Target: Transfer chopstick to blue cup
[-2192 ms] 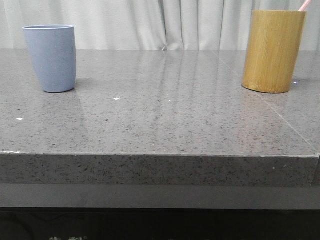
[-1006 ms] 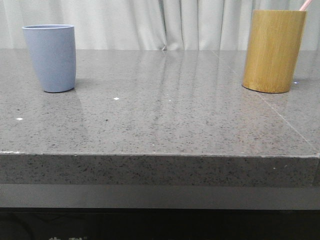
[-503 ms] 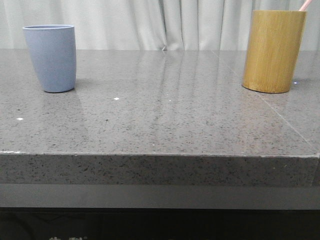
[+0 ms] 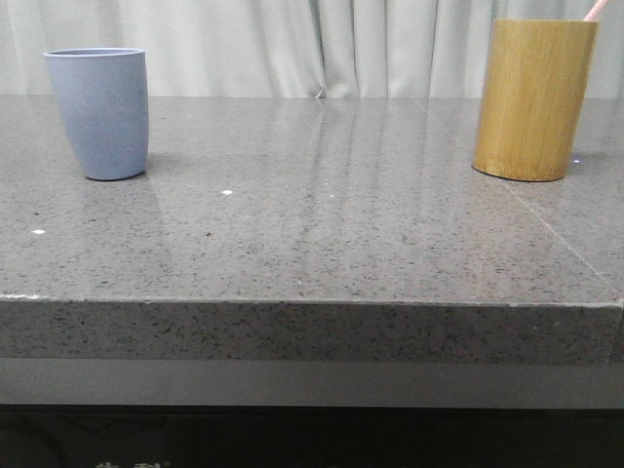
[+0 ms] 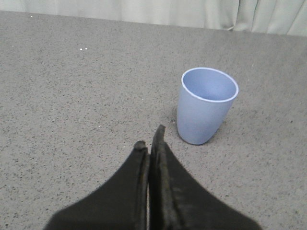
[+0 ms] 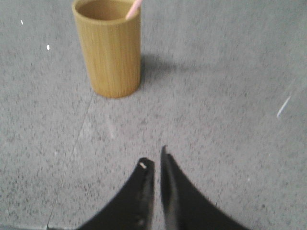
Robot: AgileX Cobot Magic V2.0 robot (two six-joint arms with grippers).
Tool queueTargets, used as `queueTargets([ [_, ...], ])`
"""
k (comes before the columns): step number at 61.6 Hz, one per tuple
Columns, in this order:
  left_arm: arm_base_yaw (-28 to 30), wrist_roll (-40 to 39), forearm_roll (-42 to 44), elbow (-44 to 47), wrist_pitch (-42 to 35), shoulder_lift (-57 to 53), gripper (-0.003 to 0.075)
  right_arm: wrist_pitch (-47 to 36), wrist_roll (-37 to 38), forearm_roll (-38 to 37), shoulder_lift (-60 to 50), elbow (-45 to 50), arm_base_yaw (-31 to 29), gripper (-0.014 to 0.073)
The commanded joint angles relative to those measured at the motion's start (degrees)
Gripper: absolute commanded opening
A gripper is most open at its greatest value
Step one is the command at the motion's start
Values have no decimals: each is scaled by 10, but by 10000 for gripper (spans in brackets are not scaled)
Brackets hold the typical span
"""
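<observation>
Both black grippers were clenched on nothing. On the left gripper (image 5: pixel 149 143), seen from its wrist camera, the two dark tapering fingers (image 5: pixel 138 163) lay pressed together with only a hairline seam between them, their tips held above bare counter and pointing toward the far curtain. Just beside those tips, apart from them, stood the matte light blue handleless tumbler (image 5: pixel 206 105), upright, its open mouth showing an empty interior.

The right gripper (image 6: pixel 154 165) had its fingers (image 6: pixel 143 184) nearly meeting, a narrow slit left between the tips, and was likewise poised over the grey speckled stone countertop (image 6: pixel 216 120) without touching anything. Well ahead of it stood the tall yellow-brown wooden cylinder holder (image 6: pixel 109 45), upright, with the thin pale pink chopstick (image 6: pixel 134 8) leaning against the inner rim, its upper end poking out.

In the front view the blue cup (image 4: pixel 99 112) sat at the far left of the countertop (image 4: pixel 312 244) and the wooden holder (image 4: pixel 533 97) at the far right, well apart, with the pink chopstick tip (image 4: pixel 595 10) rising above the holder's rim. A pale pleated curtain (image 4: pixel 292 44) hung behind the table.
</observation>
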Motion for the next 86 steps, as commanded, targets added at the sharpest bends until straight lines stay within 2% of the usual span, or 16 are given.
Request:
queueTargets([
  [1, 2, 15, -2, -17, -40, 5, 129, -22, -4, 0, 10, -15, -2, 281],
  [4, 2, 18, -2, -17, -40, 6, 253, -19, -4, 1, 12, -15, -1, 425],
  [8, 2, 18, -2, -17, -42, 8, 401, -16, -4, 3, 12, -15, 0, 545],
  [10, 2, 18, -2, -18, -42, 9, 449, -13, -4, 4, 12, -15, 1, 573],
  [13, 1, 18, -2, -22, -42, 13, 477, -10, -4, 9, 12, -15, 3, 578],
  [24, -31, 26, -1, -73, -12, 59, 450, 4, -9, 19, 12, -15, 9, 578],
  [36, -63, 38, 1, -177, 64, 160, 440, 7, -9, 19, 12, -15, 9, 578],
  [65, -69, 38, 16, -435, 238, 439, 440, 10, -9, 20, 12, -15, 9, 578],
  [86, -69, 38, 16, -545, 271, 569, 440, 11, -9, 20, 12, -15, 9, 578],
])
